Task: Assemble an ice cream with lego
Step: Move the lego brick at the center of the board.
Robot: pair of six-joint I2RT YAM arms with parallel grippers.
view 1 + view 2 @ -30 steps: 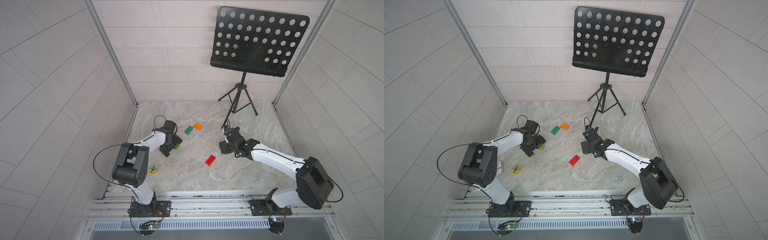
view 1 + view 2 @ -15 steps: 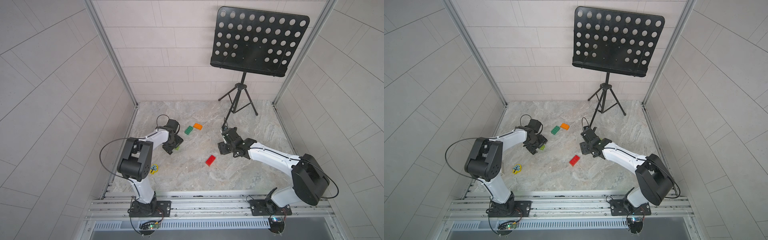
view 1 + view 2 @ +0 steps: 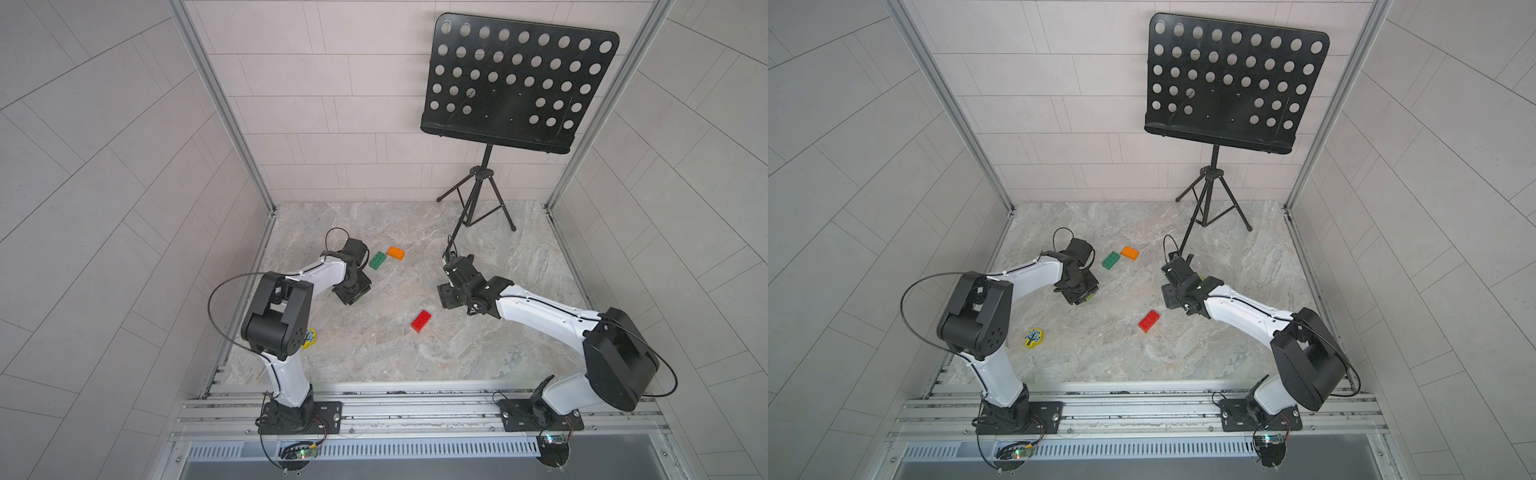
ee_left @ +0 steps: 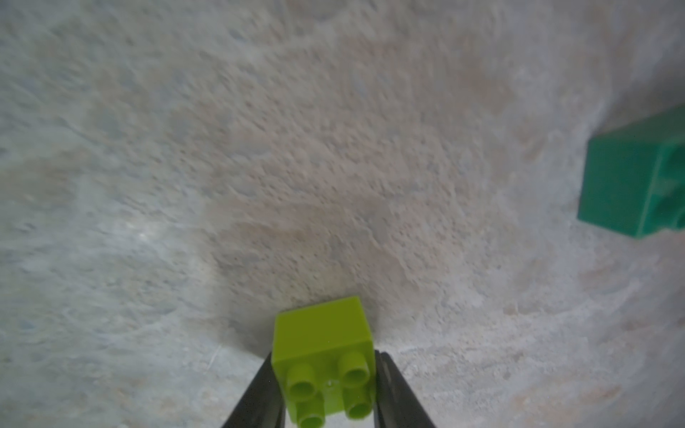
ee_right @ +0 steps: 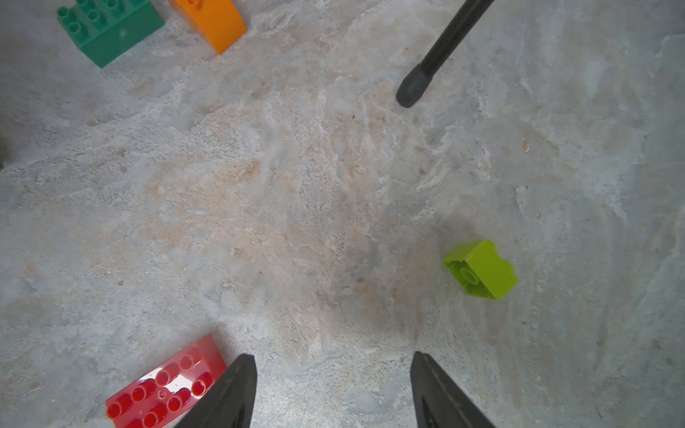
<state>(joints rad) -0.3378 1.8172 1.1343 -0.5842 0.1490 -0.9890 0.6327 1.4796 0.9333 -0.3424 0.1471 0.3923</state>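
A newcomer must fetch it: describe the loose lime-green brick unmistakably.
Start at the black music stand; near the foot of one leg, on the floor ahead of the right gripper, lies a small lime-green brick. Unlike its twin clamped in the left gripper, it lies loose, tipped on its side, hollow underside showing.

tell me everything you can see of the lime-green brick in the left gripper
The lime-green brick is a small square of smooth plastic with four hollow studs facing the wrist camera. The left gripper holds it, dark jaws shut on two opposite sides. Whether it touches the mottled stone floor is unclear.
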